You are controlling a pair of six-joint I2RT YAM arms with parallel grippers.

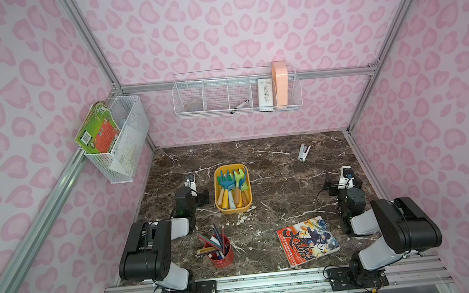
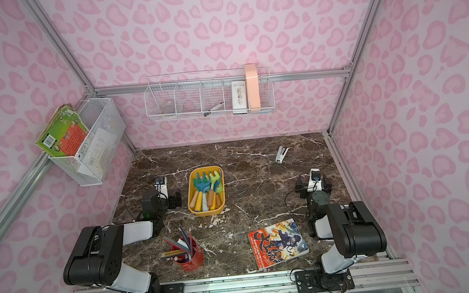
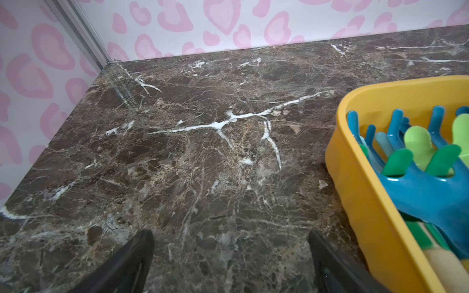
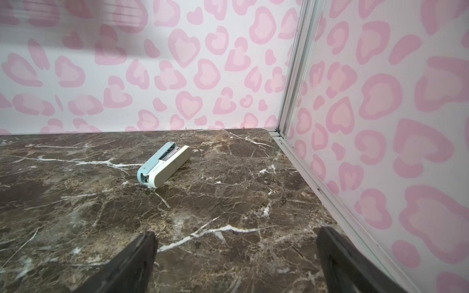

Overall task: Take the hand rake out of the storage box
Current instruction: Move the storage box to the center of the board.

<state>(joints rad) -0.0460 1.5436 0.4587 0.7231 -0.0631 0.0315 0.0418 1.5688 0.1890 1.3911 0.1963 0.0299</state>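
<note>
While the left gripper and the right gripper hang wide open and hold nothing, the blue hand rake lies in the yellow storage box, just right of the left gripper.

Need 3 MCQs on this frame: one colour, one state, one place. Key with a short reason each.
1. Colour of the tub?
A red
B yellow-orange
C white

2. State of the left gripper?
A shut on the tub
B open, empty
C shut, empty

3. Where is the stapler?
A in the tub
B in the left gripper
C on the table, near the back right corner

Key:
1 B, its walls are plainly yellow-orange.
2 B, fingers stand apart over bare table.
3 C, it lies alone on the marble.
</note>
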